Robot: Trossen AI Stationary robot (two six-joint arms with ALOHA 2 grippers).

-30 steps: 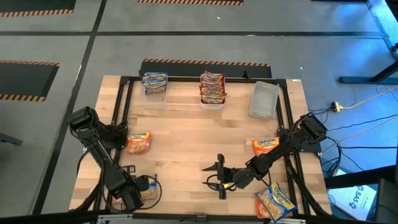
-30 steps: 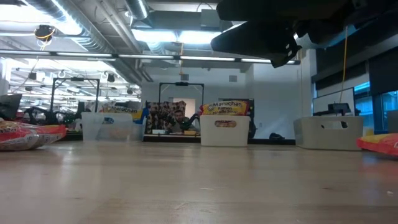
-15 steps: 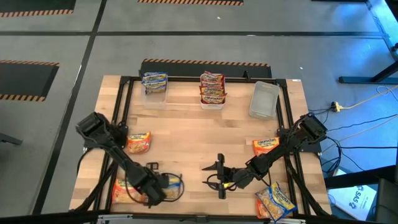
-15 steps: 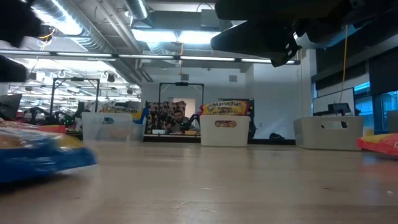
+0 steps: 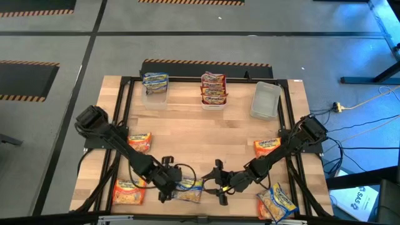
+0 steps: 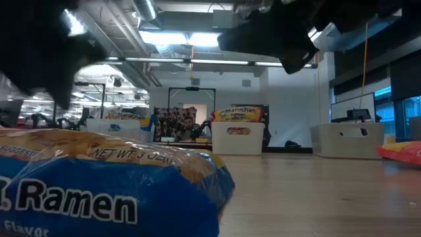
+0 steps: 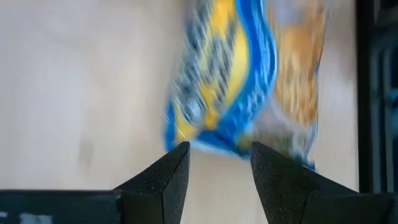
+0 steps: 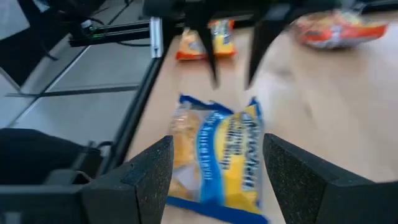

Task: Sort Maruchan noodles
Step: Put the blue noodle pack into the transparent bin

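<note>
Both arms are dark, nearly black all over, built of slim straight links joined by chunkier rounded joint housings. The left arm (image 5: 119,145) has a bulky blocky housing at its upper end; the right arm (image 5: 284,150) has a similar lump. Thin black cables loop around each wrist. The left pincer (image 7: 214,163) ends in two matte black wedge-shaped fingers with flat faceted sides; the right pincer (image 8: 214,163) has the same black fingers.

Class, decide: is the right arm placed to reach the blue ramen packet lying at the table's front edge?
Probably yes. The right gripper is open right beside the blue ramen packet, nothing between them; the left gripper crowds its other side.
</note>
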